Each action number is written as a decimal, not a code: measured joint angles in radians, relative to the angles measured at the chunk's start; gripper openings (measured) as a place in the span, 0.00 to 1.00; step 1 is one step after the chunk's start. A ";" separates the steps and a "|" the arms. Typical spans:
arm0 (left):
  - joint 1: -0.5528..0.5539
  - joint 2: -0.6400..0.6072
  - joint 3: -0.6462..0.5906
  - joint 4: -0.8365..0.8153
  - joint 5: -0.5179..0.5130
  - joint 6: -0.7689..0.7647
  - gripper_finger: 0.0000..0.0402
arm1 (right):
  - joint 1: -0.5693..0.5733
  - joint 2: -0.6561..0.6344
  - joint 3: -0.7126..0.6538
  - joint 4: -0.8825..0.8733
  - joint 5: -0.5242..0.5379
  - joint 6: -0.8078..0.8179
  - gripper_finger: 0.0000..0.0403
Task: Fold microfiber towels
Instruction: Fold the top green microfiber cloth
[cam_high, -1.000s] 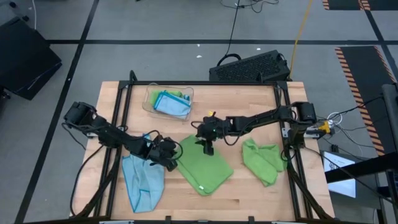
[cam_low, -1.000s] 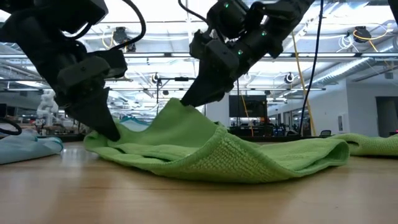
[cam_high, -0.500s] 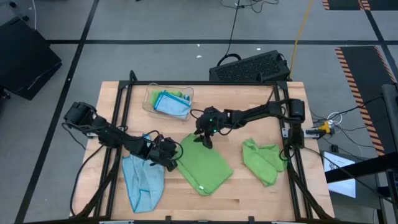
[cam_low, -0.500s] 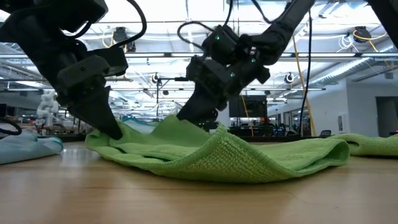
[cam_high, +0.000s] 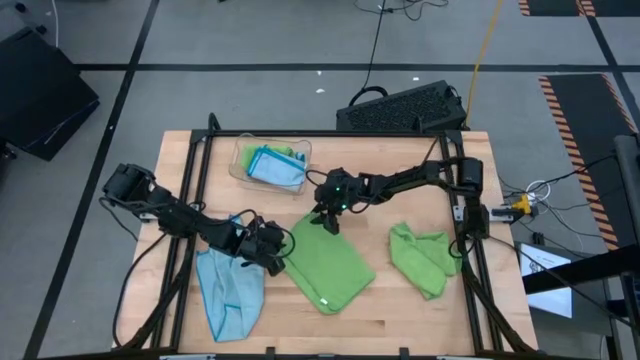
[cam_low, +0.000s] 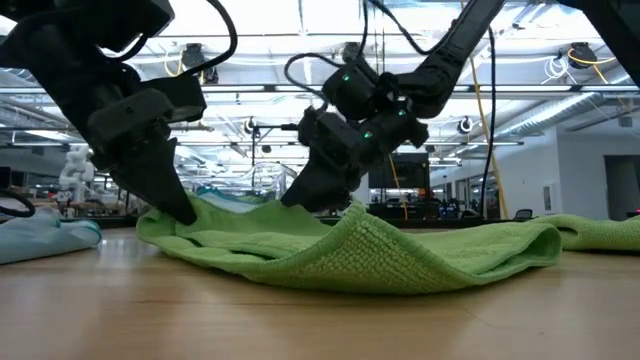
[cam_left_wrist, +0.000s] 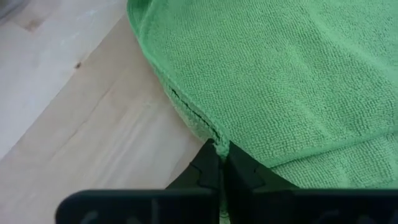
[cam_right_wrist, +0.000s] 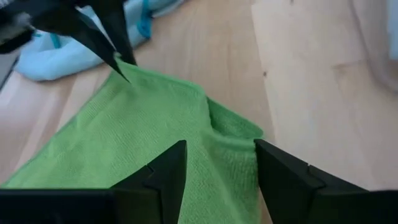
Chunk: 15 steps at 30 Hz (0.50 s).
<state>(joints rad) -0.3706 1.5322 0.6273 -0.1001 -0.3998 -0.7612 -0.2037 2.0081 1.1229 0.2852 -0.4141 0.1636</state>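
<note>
Underneath, wooden table (cam_high: 400, 160) (pale), grey floor (cam_high: 250, 40)

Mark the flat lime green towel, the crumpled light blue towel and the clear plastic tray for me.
Flat lime green microfiber towel (cam_high: 330, 268): high view, centre of its folded surface.
Crumpled light blue microfiber towel (cam_high: 230, 295): high view, middle of the cloth.
Clear plastic tray (cam_high: 240, 153): high view, its left rim.

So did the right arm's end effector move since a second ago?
Yes. The right end effector has moved down, its open fingers around the edge of the folded green towel.
</note>
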 joint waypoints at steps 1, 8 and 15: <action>0.000 0.000 0.000 0.000 0.004 0.000 0.01 | 0.000 0.010 0.008 0.003 0.006 0.007 0.43; -0.002 0.000 0.000 0.005 0.025 0.002 0.01 | -0.016 0.054 0.040 0.000 -0.071 -0.013 0.43; -0.005 0.000 0.000 0.000 0.025 0.001 0.02 | -0.019 0.054 0.043 0.028 -0.121 -0.073 0.25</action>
<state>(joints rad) -0.3754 1.5322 0.6277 -0.0997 -0.3748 -0.7605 -0.2226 2.0617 1.1656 0.3130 -0.5355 0.0907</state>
